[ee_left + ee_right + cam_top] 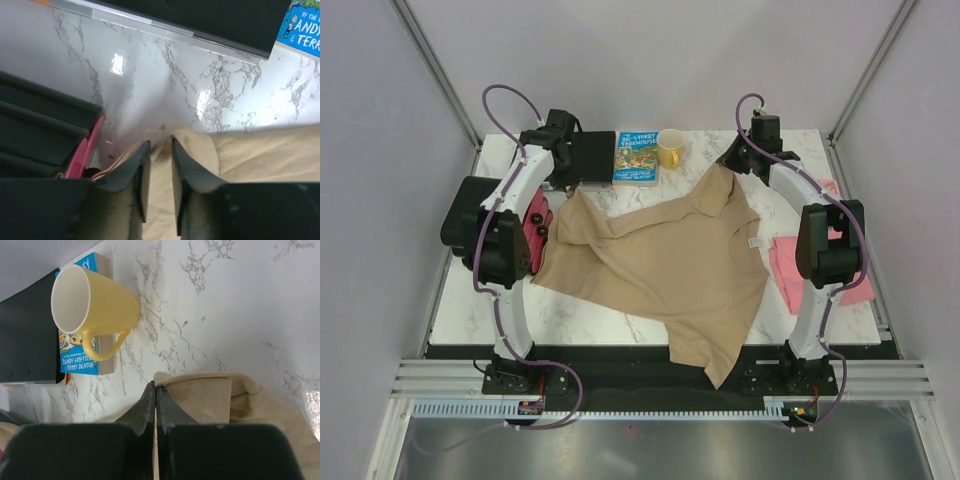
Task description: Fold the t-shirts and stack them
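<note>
Right gripper pinches tan t-shirt, left gripper parted, both arms outstretched.

Tan t-shirt sprawls across the middle of the surface, and it's tight behind it. Black box, book and yellow mug line up just beyond its far edge, with only a thin strip of marble between. Left of the shirt, the pink-and-black drawer box crowds the sleeve. Right of it, the pink t-shirt lies just beside. The open lane is the bare marble off the shirt's near-left hem.
</note>
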`<act>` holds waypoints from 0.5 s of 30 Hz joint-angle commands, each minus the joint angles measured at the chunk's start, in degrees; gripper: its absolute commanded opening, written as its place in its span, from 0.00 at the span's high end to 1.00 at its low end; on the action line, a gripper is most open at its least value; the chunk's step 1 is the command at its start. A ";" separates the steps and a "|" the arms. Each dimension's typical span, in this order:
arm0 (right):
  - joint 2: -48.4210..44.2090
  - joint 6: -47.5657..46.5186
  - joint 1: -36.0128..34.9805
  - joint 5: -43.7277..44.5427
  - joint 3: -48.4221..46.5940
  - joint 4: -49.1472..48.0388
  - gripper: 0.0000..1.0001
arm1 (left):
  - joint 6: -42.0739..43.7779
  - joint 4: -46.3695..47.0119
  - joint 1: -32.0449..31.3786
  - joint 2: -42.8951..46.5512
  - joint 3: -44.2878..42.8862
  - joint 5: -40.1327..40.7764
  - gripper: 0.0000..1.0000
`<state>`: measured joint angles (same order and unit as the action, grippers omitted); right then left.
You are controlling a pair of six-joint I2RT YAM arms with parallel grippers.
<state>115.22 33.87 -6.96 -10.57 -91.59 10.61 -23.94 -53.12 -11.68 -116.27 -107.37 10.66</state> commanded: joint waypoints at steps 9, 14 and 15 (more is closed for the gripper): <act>3.26 -0.38 -0.07 0.37 -6.14 1.78 1.00 | 0.14 -5.15 2.45 12.27 6.62 -2.56 0.57; 2.38 -1.08 -0.07 -0.50 -6.14 2.39 1.00 | -2.69 1.08 1.75 17.30 20.25 -10.39 0.57; 2.38 -1.17 -0.07 -0.68 -6.23 2.66 1.00 | -2.95 2.57 1.58 17.74 23.23 -13.09 0.56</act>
<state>118.37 33.65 -6.96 -10.46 -95.39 12.95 -24.38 -55.33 -9.13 -101.73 -92.31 5.58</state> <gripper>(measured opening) 0.009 0.435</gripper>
